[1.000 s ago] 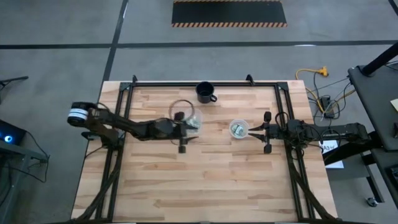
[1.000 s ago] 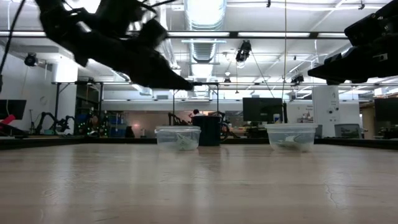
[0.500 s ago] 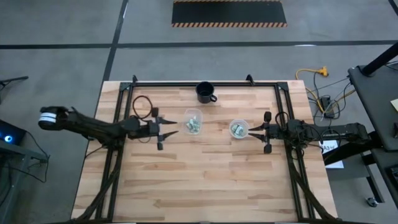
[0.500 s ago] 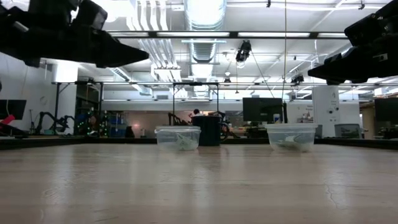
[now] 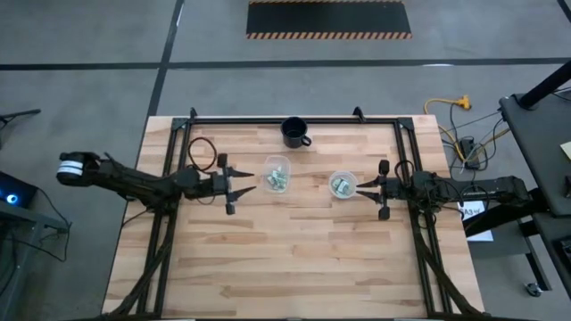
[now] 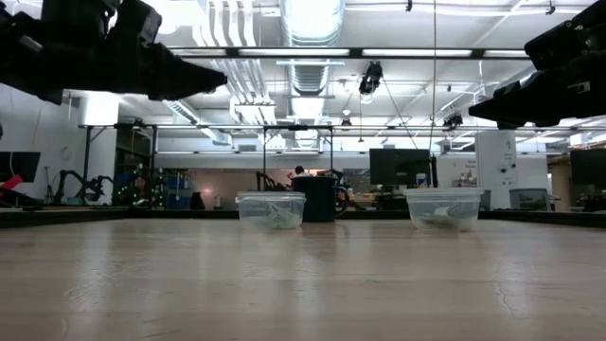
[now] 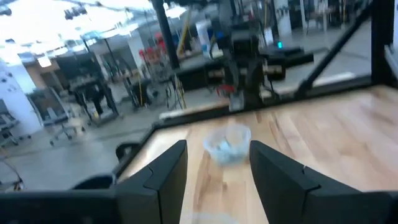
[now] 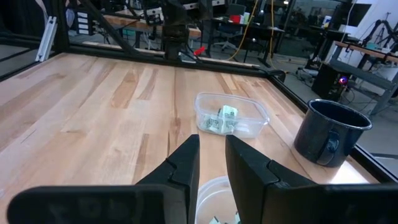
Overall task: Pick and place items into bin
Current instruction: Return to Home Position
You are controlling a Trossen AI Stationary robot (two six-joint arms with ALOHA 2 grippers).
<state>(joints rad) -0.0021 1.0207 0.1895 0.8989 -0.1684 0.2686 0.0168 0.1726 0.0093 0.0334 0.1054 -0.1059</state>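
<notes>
- The left gripper (image 5: 229,185) is held up off the table (image 5: 294,259), over its left part and pointed toward the tubs. The fingers (image 7: 163,177) are spread fairly wide and nothing is gripped.
- Just right of that gripper, the left tub (image 5: 277,174) is sat on the wood. It's clear plastic, and a little heap of green and white packets (image 5: 277,180) can be seen inside.
- A dark mug (image 5: 295,132) is parked by the far edge, beyond the left tub and a touch to its right.
- The right tub (image 5: 343,185) is set to the right of the first one, with a strip of bare wood between them. More of the same packets are seen in it.
- The right gripper (image 5: 384,189) is held just right of the right tub, raised above the table and aimed at it. Only a narrow gap is seen between its fingers (image 8: 183,165), and nothing is clamped in it.
</notes>
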